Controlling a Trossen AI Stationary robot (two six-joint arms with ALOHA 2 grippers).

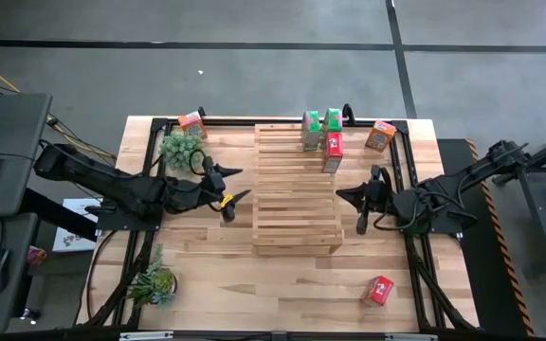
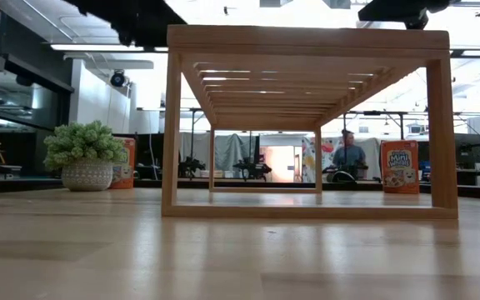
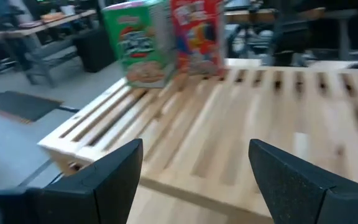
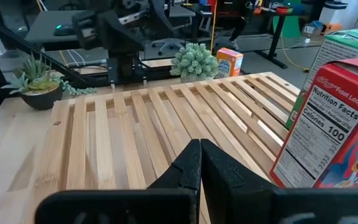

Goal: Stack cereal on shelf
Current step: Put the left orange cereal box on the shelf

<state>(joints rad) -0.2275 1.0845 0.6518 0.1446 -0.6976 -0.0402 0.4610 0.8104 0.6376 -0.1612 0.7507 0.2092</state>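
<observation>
The desk (image 1: 216,275) is a pale top of wide wooden planks with a black frame along its sides, standing on a grey concrete floor (image 1: 254,76). Across it at desk height the room shows long ceiling lights, workbenches and a seated person (image 2: 350,155) far behind.

The shelf (image 1: 297,189), a slatted wooden rack, sits in the middle of the desk and reaches to its far edge. Three cereal boxes stand at the shelf's far right corner: two green boxes (image 1: 312,125) side by side and a red box (image 1: 332,152) just in front of them. One orange box (image 1: 193,122) stands at the desk's far edge to the left of the shelf, another orange box (image 1: 380,135) near the far right corner, and a red box lying flat (image 1: 379,290) is near the near right corner, well apart from the shelf.

A bushy potted plant (image 1: 180,148) stands beside the far-left orange box, and a spiky potted plant (image 1: 154,282) sits near the near left corner.

The left end effector (image 1: 233,188) hangs at the shelf's left edge with its fingers (image 3: 114,174) spread wide and nothing between them. The right end effector (image 1: 342,195) hangs at the shelf's right edge, fingers (image 4: 191,163) pressed together, holding nothing.
</observation>
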